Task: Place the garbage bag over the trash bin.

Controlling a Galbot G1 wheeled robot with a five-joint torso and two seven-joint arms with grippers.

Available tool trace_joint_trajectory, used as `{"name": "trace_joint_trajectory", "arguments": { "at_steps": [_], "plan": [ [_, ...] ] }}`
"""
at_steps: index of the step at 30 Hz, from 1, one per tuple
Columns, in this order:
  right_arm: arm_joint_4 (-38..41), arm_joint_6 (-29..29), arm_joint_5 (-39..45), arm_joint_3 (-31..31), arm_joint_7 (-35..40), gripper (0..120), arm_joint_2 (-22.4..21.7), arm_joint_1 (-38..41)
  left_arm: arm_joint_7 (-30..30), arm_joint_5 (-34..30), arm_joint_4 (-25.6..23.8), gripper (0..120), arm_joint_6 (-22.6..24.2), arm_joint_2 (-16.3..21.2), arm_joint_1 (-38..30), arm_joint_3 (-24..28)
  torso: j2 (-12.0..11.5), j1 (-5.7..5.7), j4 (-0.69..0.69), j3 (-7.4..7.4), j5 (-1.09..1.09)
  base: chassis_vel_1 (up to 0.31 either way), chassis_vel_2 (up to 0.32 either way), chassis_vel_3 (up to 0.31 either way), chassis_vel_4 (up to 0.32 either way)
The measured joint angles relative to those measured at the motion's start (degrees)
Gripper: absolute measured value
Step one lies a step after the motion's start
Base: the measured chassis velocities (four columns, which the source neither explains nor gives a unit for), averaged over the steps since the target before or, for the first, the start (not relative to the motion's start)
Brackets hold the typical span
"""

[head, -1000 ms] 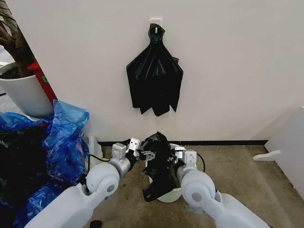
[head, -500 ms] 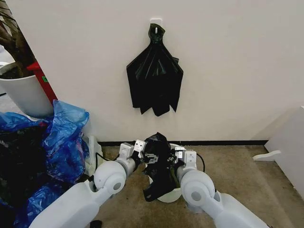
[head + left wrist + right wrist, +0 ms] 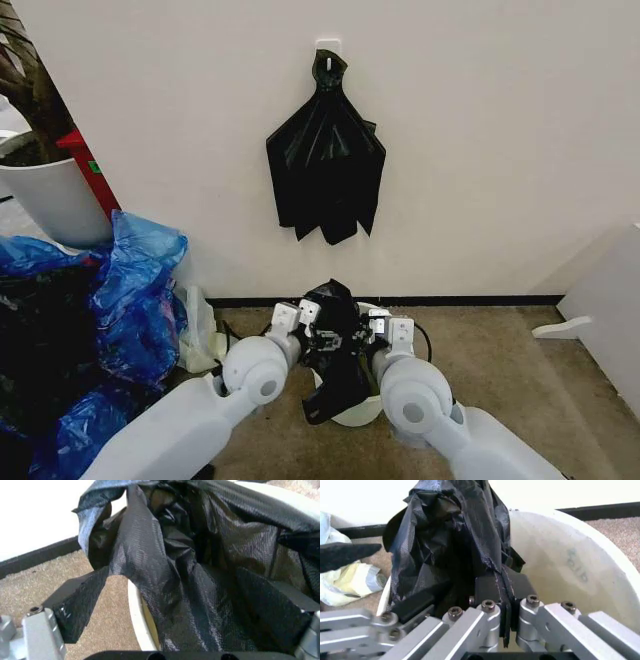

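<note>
Two grippers meet at the trash bin [image 3: 362,408], which stands on the brown floor [image 3: 500,370] close to the dark skirting of the white wall. The garbage bag [image 3: 333,345] is bunched upright over the bin's near-left rim, part of it draped down the outside of the bin, part hanging into the mouth.

Left gripper [image 3: 322,336]: reaches in from the left at rim height. In the left wrist view its fingers [image 3: 75,605] stand wide apart, with a fold of the bag [image 3: 165,577] and the bin's rim [image 3: 135,618] lying between them; the pads are not closed on the plastic.

Right gripper [image 3: 368,335]: sits over the bin just right of the bag. In the right wrist view its fingers [image 3: 495,588] are pressed together with a thin sheet of the black plastic [image 3: 447,536] pinched between them, above the cream inside wall of the bin [image 3: 560,570].

Surroundings: a fan-shaped bunch of black bags [image 3: 325,165] hangs from a hook on the wall above the bin. Blue plastic bags [image 3: 130,290] are heaped on the floor at the left, with a white plant pot [image 3: 50,195] behind them. A pale crumpled bag [image 3: 200,335] lies on the floor between the blue heap and the bin.
</note>
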Motion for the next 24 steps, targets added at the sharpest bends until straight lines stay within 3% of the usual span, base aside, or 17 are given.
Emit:
{"name": "trace_joint_trajectory", "arguments": {
  "at_steps": [24],
  "plan": [
    [0.10,0.13,0.38,0.35,0.08,0,0.11,-0.31,-2.61,-1.56,6.15,100,0.74,-4.17,-1.71,2.76,0.00,0.00,0.00,0.00,-0.01,0.000,0.000,0.000,0.000]
  ]
}}
